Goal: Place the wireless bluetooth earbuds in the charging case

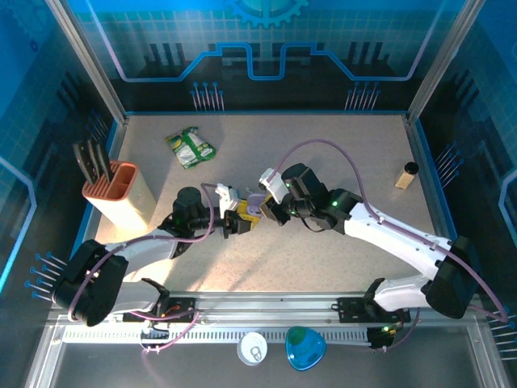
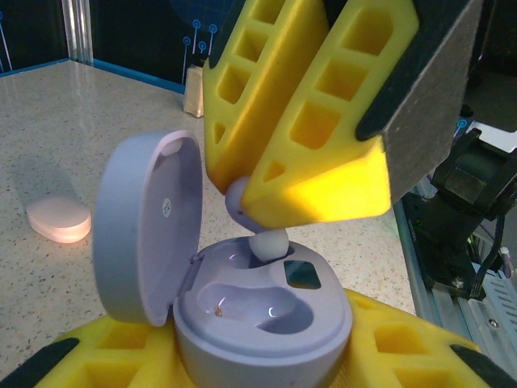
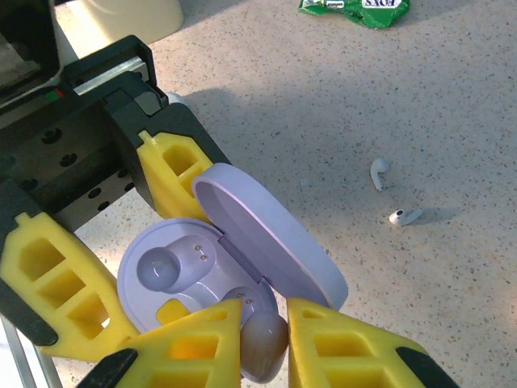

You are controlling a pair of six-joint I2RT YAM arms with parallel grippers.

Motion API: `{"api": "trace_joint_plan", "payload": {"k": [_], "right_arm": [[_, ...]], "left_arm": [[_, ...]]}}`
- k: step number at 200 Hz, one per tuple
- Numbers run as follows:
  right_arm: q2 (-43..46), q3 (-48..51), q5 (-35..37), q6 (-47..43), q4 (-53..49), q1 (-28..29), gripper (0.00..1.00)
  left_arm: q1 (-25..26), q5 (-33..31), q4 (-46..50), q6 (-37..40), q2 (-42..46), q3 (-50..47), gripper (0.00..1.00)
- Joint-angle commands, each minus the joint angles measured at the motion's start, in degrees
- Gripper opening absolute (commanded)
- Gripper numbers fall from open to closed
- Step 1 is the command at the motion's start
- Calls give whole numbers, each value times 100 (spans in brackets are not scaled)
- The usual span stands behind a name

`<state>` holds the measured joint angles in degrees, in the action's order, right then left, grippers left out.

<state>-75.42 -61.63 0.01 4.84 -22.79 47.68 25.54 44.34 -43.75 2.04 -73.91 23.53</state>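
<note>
The lavender charging case [image 2: 266, 323] sits between my left gripper's [image 2: 262, 368] yellow fingers [image 2: 105, 356], which are shut on its base. Its lid [image 2: 145, 226] stands open to the left. My right gripper [image 3: 265, 323] is shut on a lavender earbud [image 3: 262, 347] with a white tip [image 2: 271, 242]. That tip dips into the case's far socket, while the near socket [image 2: 271, 307] is empty. From above, both grippers meet over the case [image 1: 254, 212] at the table's middle. Two white earbuds [image 3: 378, 171] [image 3: 402, 217] lie loose on the table beyond the case.
A pink case [image 2: 58, 220] lies shut on the table to the left. A knife block [image 1: 121, 190] stands at the left, a green packet [image 1: 191, 147] at the back, and a small bottle [image 1: 406, 175] at the right. The arm rail [image 1: 266, 311] borders the near edge.
</note>
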Motion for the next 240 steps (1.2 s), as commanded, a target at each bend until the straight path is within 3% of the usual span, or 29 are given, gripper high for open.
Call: {"api": "trace_joint_plan", "payload": {"k": [1, 74, 151, 240], "right_arm": [[-69, -218, 14, -121, -136, 92, 19], [-161, -292, -309, -129, -167, 118, 24], [-397, -570, 8, -196, -669, 138, 22], [84, -269, -697, 309, 88, -110, 44]], "left_arm": [[-32, 74, -42, 49, 105, 123, 35], [-33, 44, -25, 54, 61, 141, 35], [-32, 38, 16, 77, 88, 154, 35], [-40, -72, -4, 111, 61, 149, 35]]}}
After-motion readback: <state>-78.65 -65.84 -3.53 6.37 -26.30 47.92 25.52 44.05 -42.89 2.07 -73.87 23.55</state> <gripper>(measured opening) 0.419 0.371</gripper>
